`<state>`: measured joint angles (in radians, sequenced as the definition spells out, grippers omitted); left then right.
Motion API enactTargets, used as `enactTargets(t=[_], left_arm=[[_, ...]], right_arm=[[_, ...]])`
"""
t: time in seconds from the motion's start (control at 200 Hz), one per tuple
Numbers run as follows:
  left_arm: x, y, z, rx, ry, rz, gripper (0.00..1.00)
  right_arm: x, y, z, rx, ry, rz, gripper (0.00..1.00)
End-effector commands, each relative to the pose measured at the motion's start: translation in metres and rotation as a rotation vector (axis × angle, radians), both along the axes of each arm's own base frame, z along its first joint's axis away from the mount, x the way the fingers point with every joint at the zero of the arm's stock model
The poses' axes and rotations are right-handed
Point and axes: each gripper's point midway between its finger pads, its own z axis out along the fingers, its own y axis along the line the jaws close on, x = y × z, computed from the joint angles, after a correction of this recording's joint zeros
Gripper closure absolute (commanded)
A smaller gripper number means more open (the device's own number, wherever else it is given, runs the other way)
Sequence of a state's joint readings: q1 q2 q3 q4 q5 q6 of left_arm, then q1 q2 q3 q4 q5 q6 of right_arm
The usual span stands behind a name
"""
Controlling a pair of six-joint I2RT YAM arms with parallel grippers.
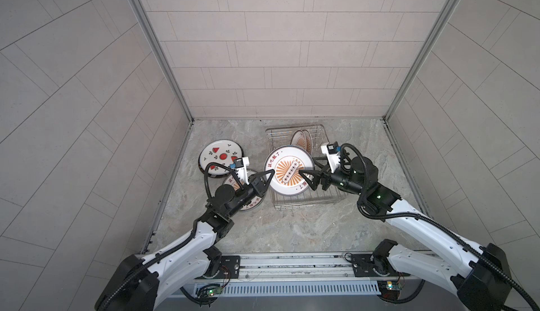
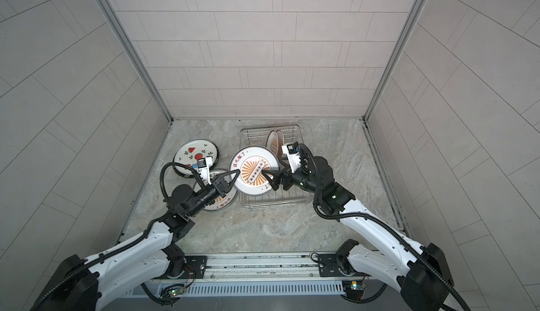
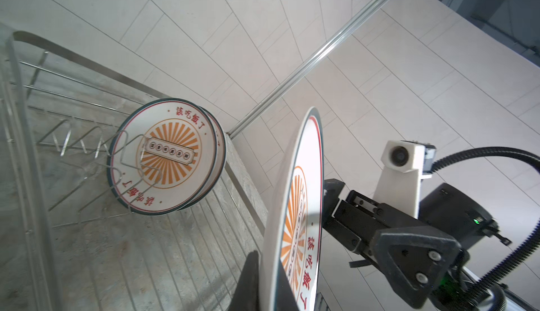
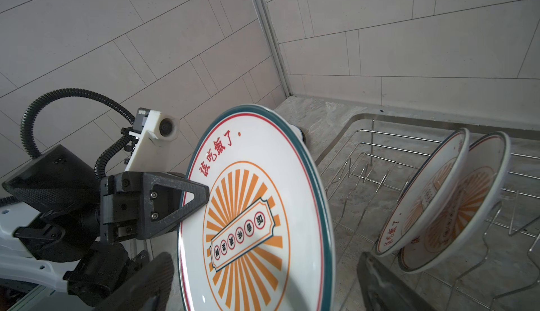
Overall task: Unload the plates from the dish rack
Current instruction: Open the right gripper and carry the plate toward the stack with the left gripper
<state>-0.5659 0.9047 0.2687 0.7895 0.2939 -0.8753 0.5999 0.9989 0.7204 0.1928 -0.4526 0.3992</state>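
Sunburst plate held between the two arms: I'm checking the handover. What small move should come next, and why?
Probably the right gripper should draw straight back off the rim. Its jaws stand open on either side of the sunburst plate, while the left gripper is shut on the opposite rim, so the left one alone seems to hold it.

Sunburst plate over dish rack's front; bare counter nearer.
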Motion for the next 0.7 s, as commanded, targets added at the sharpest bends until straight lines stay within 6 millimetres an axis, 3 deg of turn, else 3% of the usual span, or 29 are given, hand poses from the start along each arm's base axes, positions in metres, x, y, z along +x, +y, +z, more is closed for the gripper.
enactTargets(t=[0.0, 0.27, 0.515, 0.691], left_arm=[[0.009, 0.018, 0.002, -0.033, 0.007, 0.087, 1.0], [0.02, 0.042, 0.003, -0.116, 0.043, 0.124, 1.0], [0.033, 0.09, -0.026, -0.119, 0.177, 0.331, 1.0], [0.025, 0.124, -0.036, -0.124, 0.231, 0.475, 1.0]], right_arm=[[-0.004, -0.001, 0.008, -0.006, -0.039, -0.006, 0.01], [0.005, 0.008, 0.005, -0.057, -0.021, -0.036, 0.01], [0.02, 0.028, -0.013, -0.163, 0.021, -0.064, 0.0], [0.024, 0.048, -0.022, -0.236, 0.014, -0.053, 0.0]])
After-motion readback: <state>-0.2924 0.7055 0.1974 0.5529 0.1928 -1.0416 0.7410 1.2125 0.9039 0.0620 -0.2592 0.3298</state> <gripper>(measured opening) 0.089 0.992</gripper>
